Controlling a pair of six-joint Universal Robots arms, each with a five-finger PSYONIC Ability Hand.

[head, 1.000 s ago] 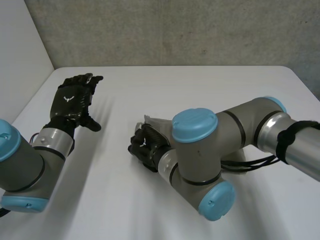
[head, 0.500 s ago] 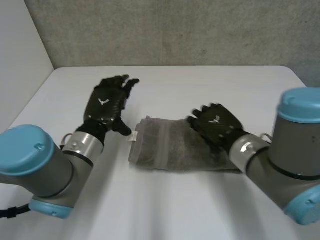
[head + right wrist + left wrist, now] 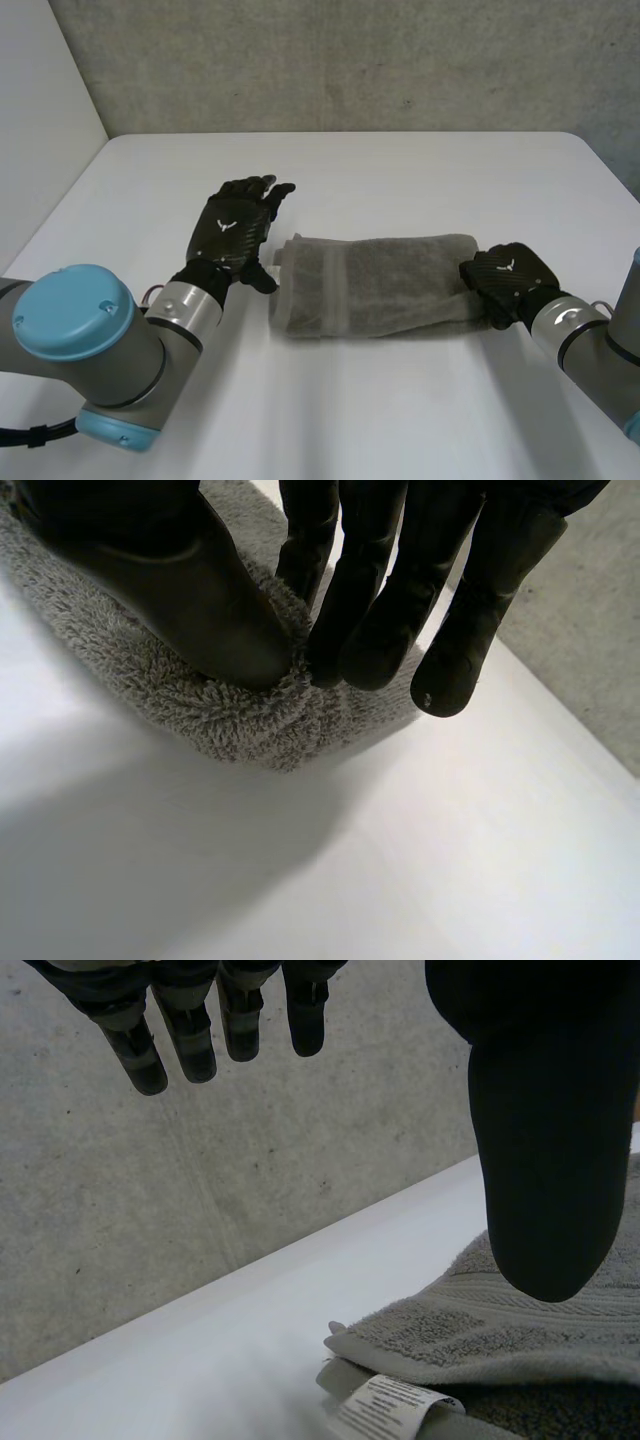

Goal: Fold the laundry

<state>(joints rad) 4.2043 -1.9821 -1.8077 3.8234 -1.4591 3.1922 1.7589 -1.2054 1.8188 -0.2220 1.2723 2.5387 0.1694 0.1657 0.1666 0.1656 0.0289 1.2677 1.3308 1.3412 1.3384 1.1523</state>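
The towel [image 3: 375, 285] is fluffy terry cloth, its label [image 3: 385, 1407] seemingly smooth fabric, on a smooth matt table [image 3: 400, 180].

towel [image 3: 375, 285]: right end hidden under right hand [image 3: 508, 280]; in the left wrist view, cut off at the picture's edge. label [image 3: 385, 1407]: print too small to read, one end cut off.

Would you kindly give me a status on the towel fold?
Left robot hand open beside grey towel, label end. Right robot hand pinching opposite end. Nothing in the way.
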